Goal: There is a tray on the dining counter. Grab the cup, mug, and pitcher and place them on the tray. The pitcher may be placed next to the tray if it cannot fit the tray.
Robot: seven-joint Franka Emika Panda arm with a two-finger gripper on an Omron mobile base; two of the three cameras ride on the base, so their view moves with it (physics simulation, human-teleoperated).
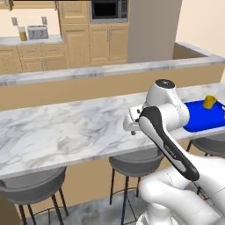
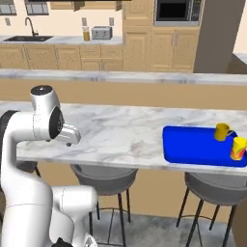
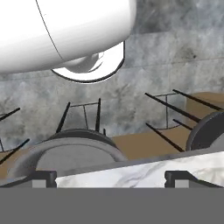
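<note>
A: Left base view first, quick. What's on the tray (image 1: pixel 206 122)?

B: Bright blue tray at the far right of the dining counter (image 1: pixel 66 132), with the yellow mug (image 1: pixel 209 101) on it. The arm folds over the counter edge, with the hand tucked behind the forearm. Back wall has wooden cabinets, a microwave (image 1: pixel 108 9), a toaster (image 1: pixel 38 31), and beside it a glass vessel with orange in the bottom. I'd judge that's the pitcher (image 1: pixel 22 33), on the far worktop.

A: Right base view?

B: It has both the mug (image 2: pixel 222 131) and the cup (image 2: pixel 238 147) on the tray (image 2: pixel 193 144), the cup near its front right corner. Pitcher (image 2: pixel 86 33) is by the toaster (image 2: pixel 101 33), with a sink (image 2: pixel 28 38) further left. Grey stools (image 2: pixel 106 176) stand under the bar top.

A: So progress?

B: Two of three look done and only the pitcher is left. It's well away from the tray, so the base probably has to drive round.

A: Gripper?

B: In the hand view the gripper (image 3: pixel 110 178) is spread wide with nothing between the tips. It's looking down past the marble edge at stool seats (image 3: pixel 65 151) and grey floor.
</note>
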